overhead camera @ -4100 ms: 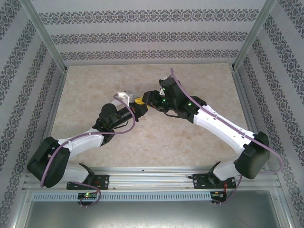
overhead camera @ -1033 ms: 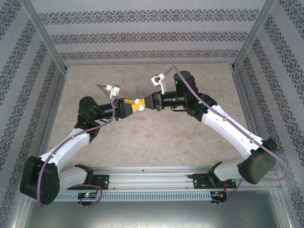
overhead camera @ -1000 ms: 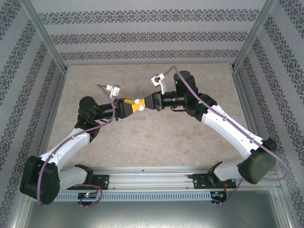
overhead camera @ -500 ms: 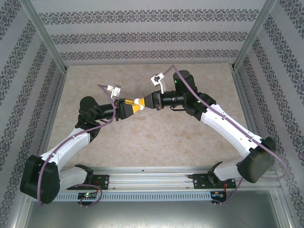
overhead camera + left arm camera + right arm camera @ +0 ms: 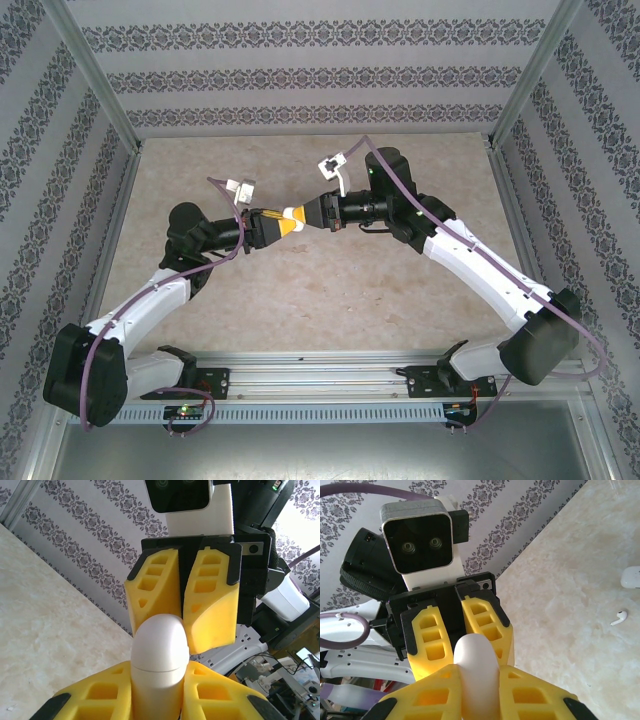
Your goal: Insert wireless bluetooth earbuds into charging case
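A white charging case (image 5: 296, 213) hangs in the air above the middle of the table, lid closed, its seam visible in the left wrist view. My left gripper (image 5: 273, 222) is shut on its lower body (image 5: 156, 690). My right gripper (image 5: 313, 213) faces it nose to nose and is shut on the same case (image 5: 476, 680) from the other end. The right gripper's yellow fingers (image 5: 210, 600) stand just behind the case's rounded lid (image 5: 160, 642). One tiny white earbud (image 5: 619, 617) lies on the table, well away from both grippers.
A second white case (image 5: 631, 576) lies on the beige table (image 5: 330, 290) near the loose earbud. Patterned walls and metal frame posts (image 5: 95, 75) close the table in on three sides.
Since four seconds ago both arms have risen and the grippers meet higher up with the case between them. Over the last second they have barely moved.
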Robot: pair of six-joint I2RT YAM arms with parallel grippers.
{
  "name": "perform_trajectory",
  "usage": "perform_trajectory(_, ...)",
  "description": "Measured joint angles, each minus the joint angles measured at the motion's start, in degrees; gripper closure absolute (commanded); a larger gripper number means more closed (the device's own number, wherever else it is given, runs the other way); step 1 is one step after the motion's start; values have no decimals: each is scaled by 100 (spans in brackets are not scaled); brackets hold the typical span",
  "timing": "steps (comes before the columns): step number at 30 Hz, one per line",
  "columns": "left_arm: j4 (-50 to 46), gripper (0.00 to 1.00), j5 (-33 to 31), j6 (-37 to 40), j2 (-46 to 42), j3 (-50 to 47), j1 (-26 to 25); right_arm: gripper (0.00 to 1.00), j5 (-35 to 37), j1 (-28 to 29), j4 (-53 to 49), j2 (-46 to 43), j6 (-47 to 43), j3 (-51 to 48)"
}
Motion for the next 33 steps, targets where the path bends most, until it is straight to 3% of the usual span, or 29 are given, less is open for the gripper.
perform_trajectory(7,981,100,-192,85,44,-433,-2,69,-138,-17,166,129,129,-26)
perform_trajectory(15,1128,100,-186,651,-210,-776,-15,60,94,-378,310,533,555,-299)
perform_trajectory(23,776,100,-546,1287,-782,-1025,48,49,181,-339,313,546,839,-330)
perform_trajectory(29,262,100,-1097,1414,-1349,-1676,632,50,927,-291,-140,479,804,-227)
perform_trajectory(33,-227,100,-1353,1397,-1937,-1987,1086,52,1655,-59,-859,1130,562,446)
